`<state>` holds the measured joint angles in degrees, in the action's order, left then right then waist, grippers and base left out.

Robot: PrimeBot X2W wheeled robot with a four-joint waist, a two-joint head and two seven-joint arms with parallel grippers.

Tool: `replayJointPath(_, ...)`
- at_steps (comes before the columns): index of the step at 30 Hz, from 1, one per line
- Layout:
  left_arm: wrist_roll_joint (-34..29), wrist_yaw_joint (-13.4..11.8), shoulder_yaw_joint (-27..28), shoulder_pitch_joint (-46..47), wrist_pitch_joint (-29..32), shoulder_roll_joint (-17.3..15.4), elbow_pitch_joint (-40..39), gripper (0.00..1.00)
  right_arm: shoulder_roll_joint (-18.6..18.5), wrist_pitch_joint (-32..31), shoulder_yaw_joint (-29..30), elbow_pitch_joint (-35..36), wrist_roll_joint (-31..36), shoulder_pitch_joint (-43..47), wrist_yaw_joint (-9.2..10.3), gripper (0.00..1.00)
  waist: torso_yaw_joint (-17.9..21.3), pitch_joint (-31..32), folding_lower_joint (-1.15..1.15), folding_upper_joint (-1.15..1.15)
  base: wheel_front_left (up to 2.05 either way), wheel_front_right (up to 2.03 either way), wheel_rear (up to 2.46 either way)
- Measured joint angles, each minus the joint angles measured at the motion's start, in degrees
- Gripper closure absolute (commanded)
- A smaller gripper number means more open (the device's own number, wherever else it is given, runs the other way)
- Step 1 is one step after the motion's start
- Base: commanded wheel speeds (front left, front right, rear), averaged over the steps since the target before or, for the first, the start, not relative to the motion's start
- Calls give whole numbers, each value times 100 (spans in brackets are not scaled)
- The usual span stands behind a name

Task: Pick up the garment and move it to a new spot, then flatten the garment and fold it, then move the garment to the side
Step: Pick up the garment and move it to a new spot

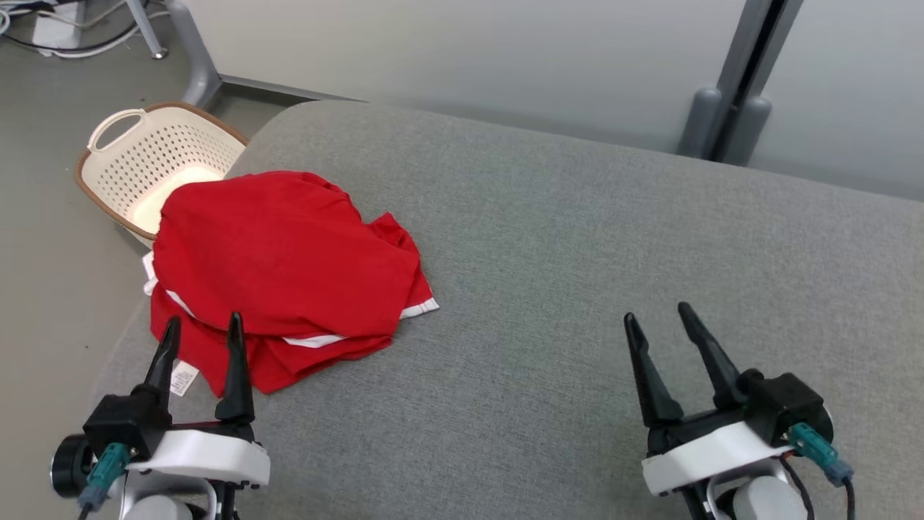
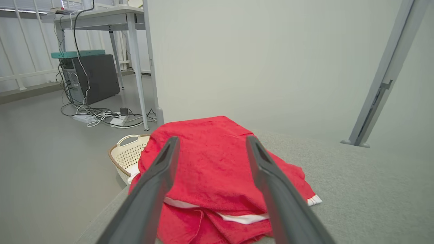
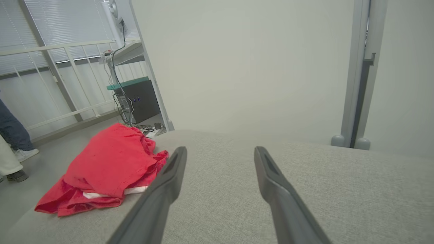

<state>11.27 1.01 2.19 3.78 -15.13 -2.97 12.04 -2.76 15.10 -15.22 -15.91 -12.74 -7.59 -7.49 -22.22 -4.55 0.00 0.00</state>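
- We hold our left gripper [image 1: 203,320] wide and empty. The crumpled red garment [image 1: 281,260] lies just ahead of its fingertips, ready for pickup.
- Our right gripper [image 1: 655,312] hovers wide and empty, with the garment well to its left.

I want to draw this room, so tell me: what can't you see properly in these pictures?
- Garment, head view: bunched up; its own folds hide its sleeves and shape.
- Label, head view: too small to read.
- Basket, head view: near side hidden by the garment.
- Person, right wrist view: cut off by the left edge; legs and shoes show.
- Garment's near edge, left wrist view: partly behind the left fingers.
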Motion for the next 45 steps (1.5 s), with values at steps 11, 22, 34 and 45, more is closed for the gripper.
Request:
replayJointPath(11, -163, 535, -300, 1728, 530, -911, 1312, 0, -18, 1, 475, 170, 380, -481, 0, 0, 561, -920, 0, 0, 0, 0, 0)
replayJointPath(22, -221, 626, -730, 3305, 1879, -2015, 2339, 0, -14, 0, 493, 256, 474, -737, 0, 0, 1277, -1698, 0, 0, 0, 0, 0)
replayJointPath(34, -353, 642, -1063, 3728, 2296, -2408, 3227, 0, -11, 0, 504, 325, 443, -817, 0, 0, 1588, -1972, 0, 0, 0, 0, 0)
replayJointPath(45, -352, 497, -1147, 3762, 1896, -2314, 3376, 100, -8, 0, 549, 257, 402, -786, 0, 0, 1478, -1758, 0, 0, 0, 0, 0)
